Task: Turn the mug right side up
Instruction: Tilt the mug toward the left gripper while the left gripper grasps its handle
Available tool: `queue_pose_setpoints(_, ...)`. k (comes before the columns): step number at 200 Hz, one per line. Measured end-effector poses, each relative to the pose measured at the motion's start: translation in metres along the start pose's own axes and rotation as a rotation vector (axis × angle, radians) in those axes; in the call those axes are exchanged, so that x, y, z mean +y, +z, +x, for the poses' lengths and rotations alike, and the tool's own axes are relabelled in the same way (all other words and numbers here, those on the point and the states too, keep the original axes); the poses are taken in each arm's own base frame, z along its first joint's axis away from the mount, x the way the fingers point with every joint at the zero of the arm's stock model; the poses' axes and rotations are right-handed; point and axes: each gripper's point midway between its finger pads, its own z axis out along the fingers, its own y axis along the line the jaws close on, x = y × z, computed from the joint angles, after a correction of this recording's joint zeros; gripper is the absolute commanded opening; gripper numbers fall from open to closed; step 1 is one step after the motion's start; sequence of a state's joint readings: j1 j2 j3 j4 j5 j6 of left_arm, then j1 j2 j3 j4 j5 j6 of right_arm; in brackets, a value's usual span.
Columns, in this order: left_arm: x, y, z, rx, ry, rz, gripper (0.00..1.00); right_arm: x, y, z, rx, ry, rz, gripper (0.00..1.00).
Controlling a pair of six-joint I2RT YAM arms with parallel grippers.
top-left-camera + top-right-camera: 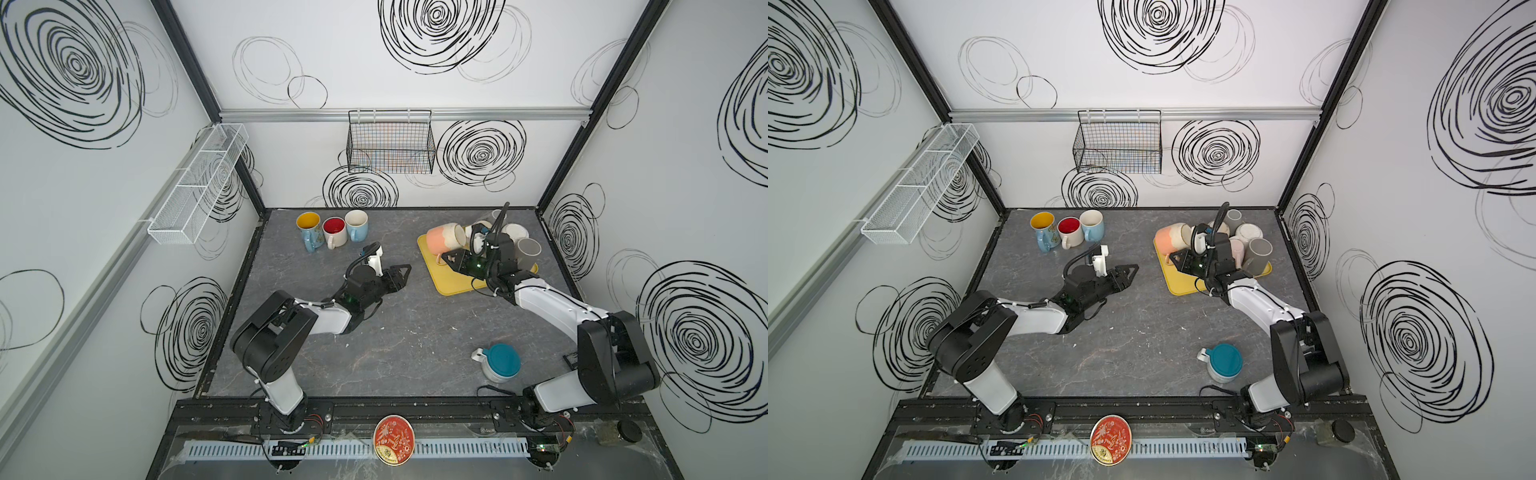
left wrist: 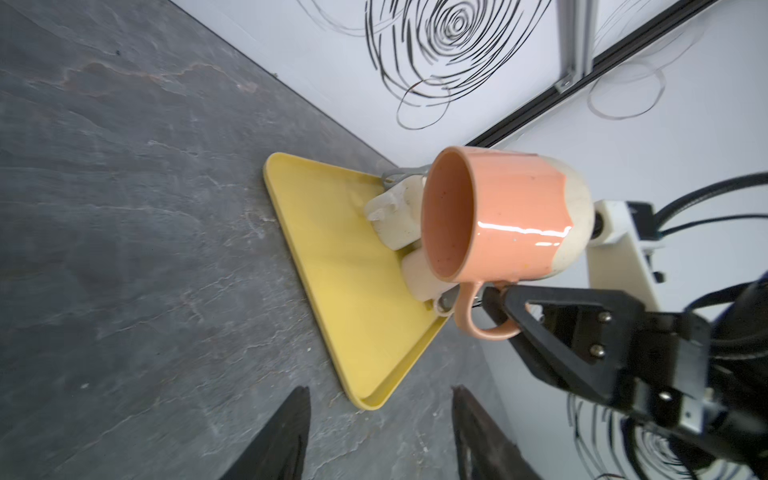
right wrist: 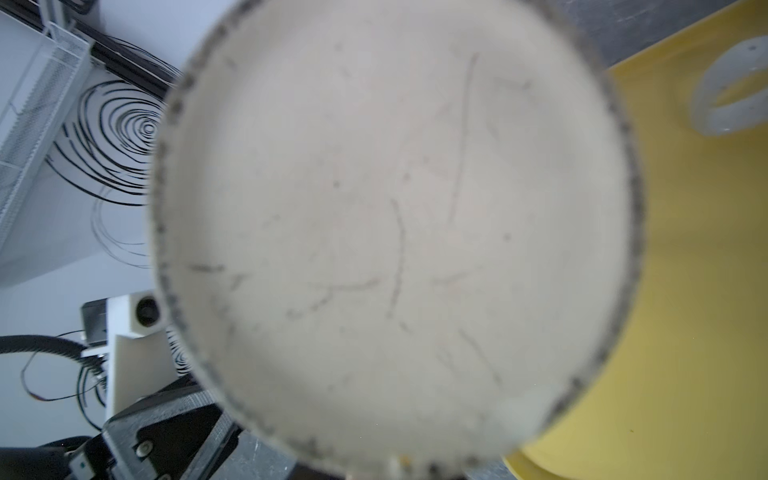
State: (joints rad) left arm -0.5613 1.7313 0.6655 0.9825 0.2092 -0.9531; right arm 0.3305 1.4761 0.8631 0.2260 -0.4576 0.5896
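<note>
The mug is peach pink with a cream base. It hangs on its side above the yellow tray at the back right. In the left wrist view the mug shows its open mouth, and my right gripper is shut on its handle. The mug's scratched cream base fills the right wrist view, hiding the jaws. My right gripper reaches in from the right. My left gripper stands open over mid-table, nothing between its fingers.
Upside-down mugs crowd the tray's far right part. Three upright mugs stand at the back left. A teal-topped mug sits front right. A black wire basket hangs on the back wall, a white mesh one on the left wall.
</note>
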Motion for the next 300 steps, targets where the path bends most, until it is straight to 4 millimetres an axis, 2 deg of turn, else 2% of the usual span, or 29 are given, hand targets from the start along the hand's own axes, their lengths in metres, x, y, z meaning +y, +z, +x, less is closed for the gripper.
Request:
queue_pose_setpoints(26, -0.013, 0.005, -0.003, -0.014, -0.091, 0.116, 0.55, 0.018, -0.001, -0.006, -0.020, 0.010, -0.097, 0.00)
queue_pose_setpoints(83, -0.028, 0.018, -0.001, 0.003, -0.220, 0.266, 0.50, 0.049, -0.002, -0.015, -0.031, 0.021, -0.260, 0.00)
queue_pose_setpoints(153, -0.060, 0.014, -0.017, -0.029, -0.253, 0.422, 0.46, 0.069, 0.004, -0.001, 0.023, 0.025, -0.347, 0.00)
queue_pose_setpoints(204, -0.056, 0.018, -0.013, -0.009, -0.304, 0.434, 0.43, 0.079, 0.006, 0.006, 0.049, 0.036, -0.381, 0.00)
queue_pose_setpoints(300, -0.066, 0.017, -0.017, 0.007, -0.321, 0.474, 0.39, 0.096, 0.014, 0.010, 0.070, 0.023, -0.444, 0.00)
